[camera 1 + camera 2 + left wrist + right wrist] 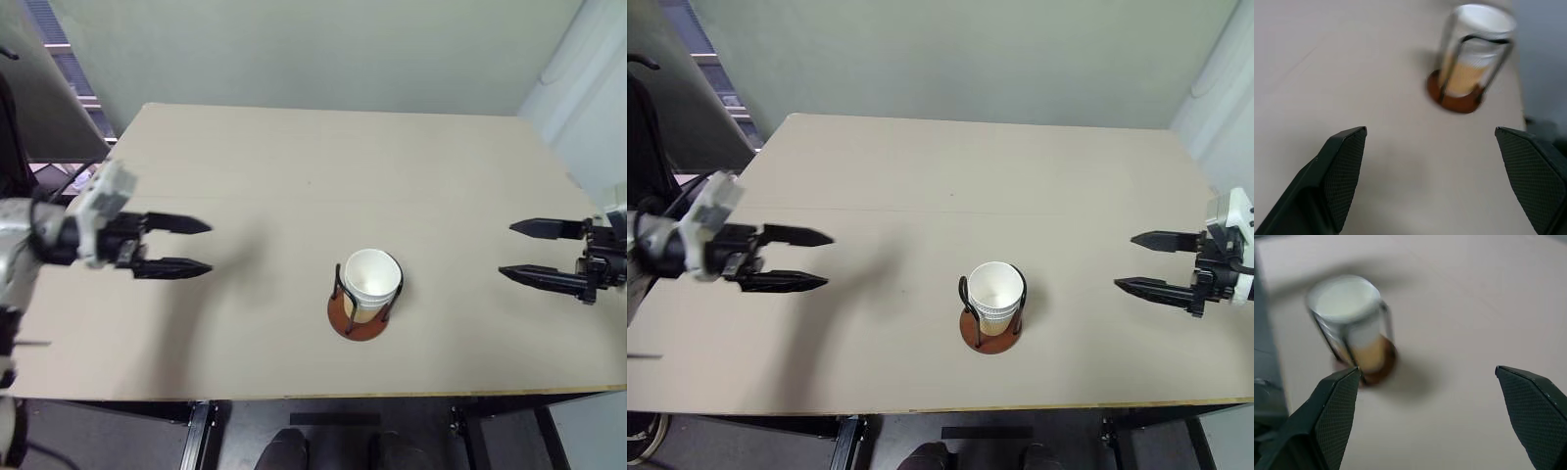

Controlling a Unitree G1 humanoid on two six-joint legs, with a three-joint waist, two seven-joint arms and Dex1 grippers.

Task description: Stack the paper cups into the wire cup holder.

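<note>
**On the bench: cup stack seated in holder, both hands released**

Near the front edge of the bench (245, 166), about midway across: wire cup holder (361, 315), reddish-brown disc base flat on the surface, two black wire loops upright. Inside the loops: paper cups (371, 282), nested as one stack, white mouth of the top cup facing up, tan-yellow sides visible low between the wires. Rim ridges hint at several cups; exact count not readable. No loose cup anywhere else on the bench.

To the left of the holder, well apart: left hand (181, 245), raised over the bench, black fingers spread wide, pointing toward the middle, grasping nothing. To the right, also well apart: right hand (534, 251), mirrored pose, fingers likewise spread wide, empty. Holder and stack in sight beyond the fingertips in both wrist views, untouched.

Step in hand, by judgement: closing stage. Stacking apparently complete, with arms drawn out to either side and nothing left to fetch.

Next move, by judgement: little demanded. Possibly a check of the stack for straight seating within the loops. Otherwise, arms to rest, kept wide of the holder to avoid clipping a wire loop and tipping the light stack.
</note>
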